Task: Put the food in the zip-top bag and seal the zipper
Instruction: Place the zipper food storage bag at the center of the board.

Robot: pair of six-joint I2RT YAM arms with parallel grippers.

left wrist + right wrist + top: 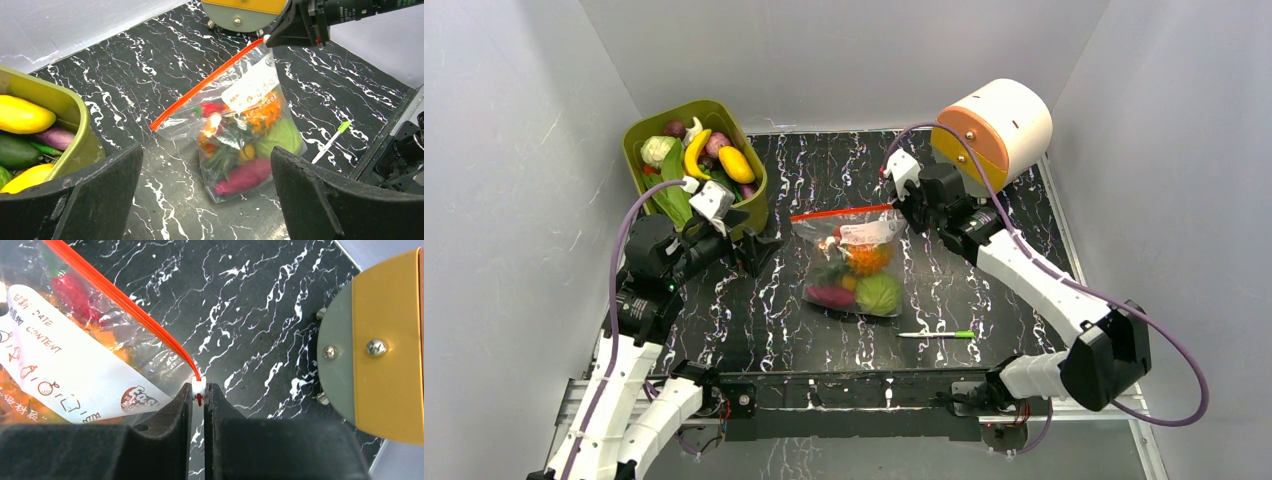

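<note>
As the bag lies now: the zip-top bag (854,268) is between the two arms, its mouth held up off the table by the right gripper, with the food (862,278) bunched in the half nearer me.
Zipper: the red zipper (839,212) runs as one thin straight line along the far mouth edge. I cannot tell from any view whether its lips are pressed together.
Right gripper: the right gripper (198,392) is closed to a sliver on the white slider (198,386), at the end of the strip nearest the orange-faced drum (994,125).
Left gripper: the left gripper (205,150) hangs wide open with nothing in it, beside the green bin (714,104) and short of the bag.
Step in hand: sealing, by my reading, since food is already in the bag.
How I would do it: run the slider exactly along the red line, without lifting it further, so the track neither buckles nor slips out of the pinch.
Anchor: the bag looks light and slick. I expect it to drag with the slider unless the left gripper first pins the other corner of the mouth.
Risk: the drum is just beside the right wrist, so I would mind that side. The pen (936,334) lies near the bag's bottom, out of the path.
Check: I would want the left wrist view to show the strip flat end to end before letting go.
</note>
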